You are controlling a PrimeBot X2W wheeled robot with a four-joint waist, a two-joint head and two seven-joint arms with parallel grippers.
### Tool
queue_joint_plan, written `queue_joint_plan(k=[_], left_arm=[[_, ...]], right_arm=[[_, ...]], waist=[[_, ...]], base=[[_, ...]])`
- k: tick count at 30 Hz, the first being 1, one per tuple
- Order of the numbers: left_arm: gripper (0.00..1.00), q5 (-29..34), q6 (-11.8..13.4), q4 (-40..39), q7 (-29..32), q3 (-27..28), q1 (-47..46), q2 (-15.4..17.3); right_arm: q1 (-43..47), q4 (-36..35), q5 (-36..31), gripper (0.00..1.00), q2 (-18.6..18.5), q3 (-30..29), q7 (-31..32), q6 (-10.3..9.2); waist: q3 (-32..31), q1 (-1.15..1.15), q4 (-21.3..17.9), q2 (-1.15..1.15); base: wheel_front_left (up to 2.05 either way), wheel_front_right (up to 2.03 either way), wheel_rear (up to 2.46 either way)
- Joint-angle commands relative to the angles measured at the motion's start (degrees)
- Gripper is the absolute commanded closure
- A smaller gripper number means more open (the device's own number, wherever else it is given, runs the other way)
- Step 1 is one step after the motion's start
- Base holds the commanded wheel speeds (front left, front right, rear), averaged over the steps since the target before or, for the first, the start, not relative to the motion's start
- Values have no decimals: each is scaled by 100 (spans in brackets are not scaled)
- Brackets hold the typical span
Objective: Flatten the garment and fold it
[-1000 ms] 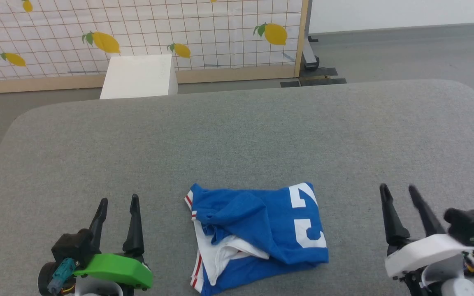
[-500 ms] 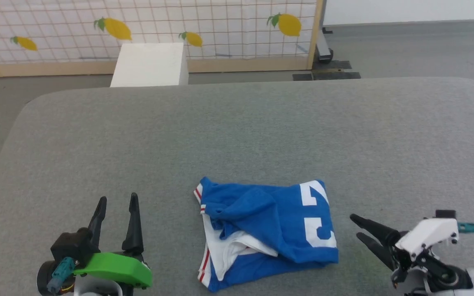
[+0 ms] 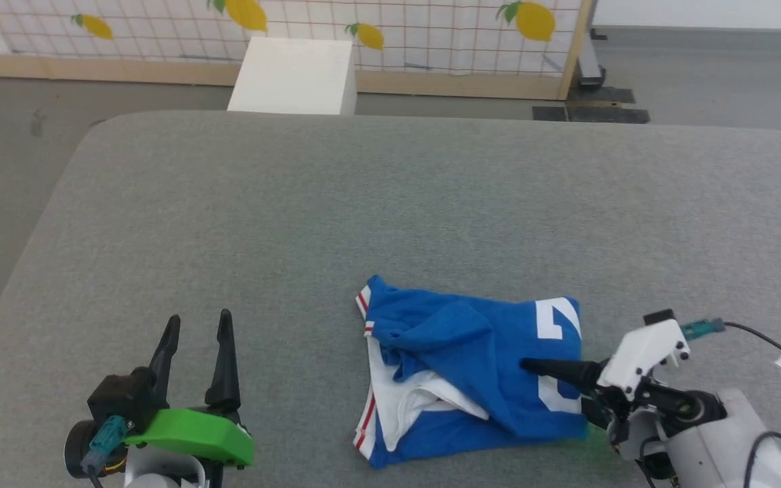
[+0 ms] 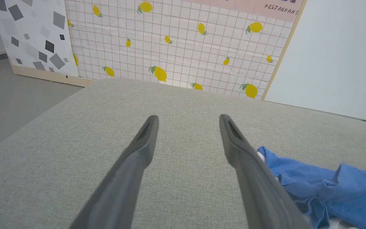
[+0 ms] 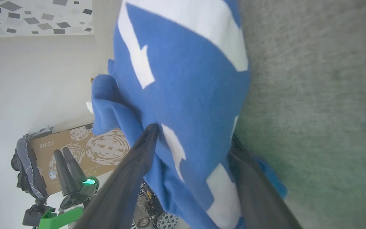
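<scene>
Garment (image 3: 458, 339) (white numerals) – right pincer (image 5: 192, 133) spread astride its edge, left pincer (image 3: 199, 317) released, "MSI" box (image 5: 106, 146)

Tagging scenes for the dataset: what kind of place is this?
Likely a robot lab with staged decor, not a real home: a freestanding lemon-print backdrop panel, a cardboard box against a bare wall, and a grey padded table holding the garment.

**Left pincer** (image 3: 199, 317), at 7 o'clock in the head view: fingers (image 3: 223, 366) spread, pointing toward 12 o'clock; green wrist shell (image 3: 190, 440). **Right pincer** (image 3: 543, 379), at 4 o'clock: rolled on its side, fingers spread, pointing toward 9 o'clock; white wrist shell (image 3: 641, 352).
</scene>
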Motion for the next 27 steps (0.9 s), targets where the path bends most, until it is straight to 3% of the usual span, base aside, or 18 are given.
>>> queue_joint_plan(k=[1,2,3,4,8,15,20,27], left_arm=[[0,43,-33,16,-26,-4,-105,-14],[0,46,-36,20,-26,-5,-106,-14],[0,51,-38,23,-26,-5,-104,-14],[0,55,-39,21,-26,-4,-100,-14],[0,60,-41,2,-26,28,-59,-14],[0,27,-32,-28,-26,95,-30,-14],[0,18,-20,-89,-26,120,-72,-14],[0,95,-23,-284,-26,139,-249,-14]], right_arm=[[-111,60,32,48,9,125,-29,-6],[-130,79,0,58,9,211,-69,-6],[-146,86,-63,86,9,301,-150,-6],[-152,83,-108,100,9,361,-205,-6],[-142,-82,-600,100,-2,614,-522,-6],[-69,-1007,-2173,100,-269,1381,-1221,-6],[-272,-1538,-3501,100,-503,1701,-1380,-6],[-796,-1976,-5001,100,-712,1635,-1235,-6]], waist=[[22,0,86,0],[16,0,104,0],[9,0,119,0],[3,0,130,0],[-29,0,110,0],[10,0,-181,0],[126,0,-579,0],[505,0,-1300,0]], base=[[0,0,0],[0,0,0],[0,0,0],[0,0,0],[0,0,0],[0,0,0],[0,0,0],[0,0,0]])
